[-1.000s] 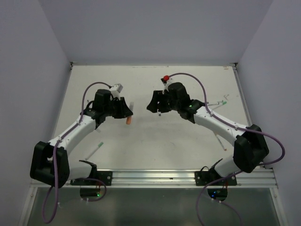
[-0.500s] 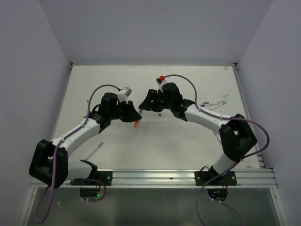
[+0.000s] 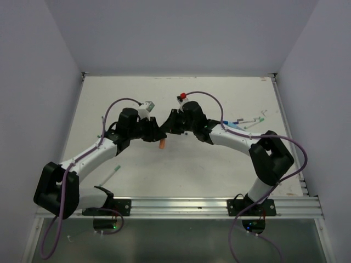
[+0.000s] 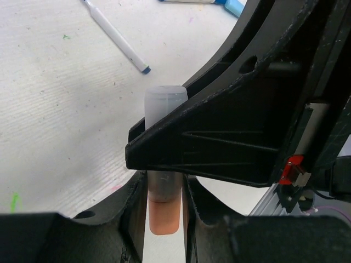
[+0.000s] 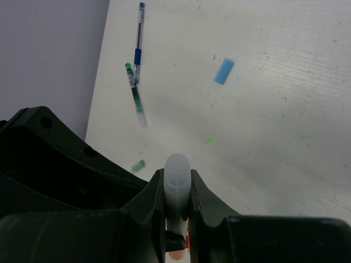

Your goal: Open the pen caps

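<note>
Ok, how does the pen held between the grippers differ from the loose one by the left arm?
The held pen has an orange end; the loose pen has a green tip. The held pen is clamped off the table by the left gripper and right gripper; the loose pen lies flat, untouched. Both have whitish barrels.
</note>
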Tool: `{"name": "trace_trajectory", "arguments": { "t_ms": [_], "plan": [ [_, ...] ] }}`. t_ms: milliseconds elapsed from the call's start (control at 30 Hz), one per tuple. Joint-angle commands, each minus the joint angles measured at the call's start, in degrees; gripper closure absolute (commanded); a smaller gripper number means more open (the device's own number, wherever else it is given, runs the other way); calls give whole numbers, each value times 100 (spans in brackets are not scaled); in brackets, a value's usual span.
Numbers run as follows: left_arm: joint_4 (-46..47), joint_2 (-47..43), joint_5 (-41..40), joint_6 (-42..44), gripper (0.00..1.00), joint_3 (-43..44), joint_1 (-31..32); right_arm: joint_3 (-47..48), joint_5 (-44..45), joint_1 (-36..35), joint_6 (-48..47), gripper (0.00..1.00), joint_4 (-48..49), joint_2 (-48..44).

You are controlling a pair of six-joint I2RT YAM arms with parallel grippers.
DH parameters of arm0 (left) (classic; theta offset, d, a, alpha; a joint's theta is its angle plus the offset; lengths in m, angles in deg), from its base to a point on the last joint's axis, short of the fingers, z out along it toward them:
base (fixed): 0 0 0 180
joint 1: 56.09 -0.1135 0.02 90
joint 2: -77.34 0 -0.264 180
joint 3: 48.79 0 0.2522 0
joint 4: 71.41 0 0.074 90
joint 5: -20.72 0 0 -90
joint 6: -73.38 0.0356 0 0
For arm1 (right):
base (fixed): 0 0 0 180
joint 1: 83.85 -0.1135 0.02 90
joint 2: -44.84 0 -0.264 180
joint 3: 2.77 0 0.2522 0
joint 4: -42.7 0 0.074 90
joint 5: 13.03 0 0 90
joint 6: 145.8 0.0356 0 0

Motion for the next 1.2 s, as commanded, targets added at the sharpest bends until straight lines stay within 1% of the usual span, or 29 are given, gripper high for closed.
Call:
{"name": "trace_trajectory", "arguments": {
  "t_ms": [0,33,100,133,233,300,467,567,600,767,867,900,967,1000,1067,1100,1133,1167],
  "plan": [
    [305,-166,-28,-19,87,202,74,-58,307,-107,100,100,63,-179],
    [305,-306,-73,-10,69,80,74,-32,377,-107,83,100,-59,-232],
    [305,-438,-239,34,51,-61,74,117,693,-107,-23,100,-288,-372],
    [279,-543,-275,43,41,-175,74,144,764,-107,-31,100,-411,-408],
    [261,-685,-346,95,34,-378,74,284,739,-72,21,100,-561,-444],
    [349,-711,-276,69,33,-571,65,381,712,-63,12,100,-605,-435],
    [595,-659,-205,-54,35,-818,153,250,572,-54,144,100,-386,-523],
    [587,-519,-223,-10,43,-765,171,276,449,-54,153,100,-351,-514],
    [578,-475,-205,-10,49,-704,179,276,431,-54,162,100,-316,-523],
    [569,-421,-266,16,52,-633,241,241,300,-54,250,100,-184,-462],
    [674,-360,-258,-19,56,-633,250,197,272,-54,258,100,-184,-479],
    [683,-325,-223,-28,60,-625,250,188,316,-54,250,100,-192,-505],
    [727,-220,-161,-45,65,-607,267,162,299,-54,241,100,-201,-523],
    [753,-185,-152,-54,71,-616,276,162,247,-54,241,100,-175,-531],
    [823,-140,-117,-72,79,-616,311,153,211,-54,250,100,-149,-514],
    [832,-123,-117,-89,93,-616,320,162,220,-54,250,100,-175,-514],
    [850,-105,-117,-141,100,-624,329,153,246,-54,224,100,-184,-505],
    [902,-96,-100,-185,100,-651,329,179,264,-54,197,100,-192,-505]
  ]
}}
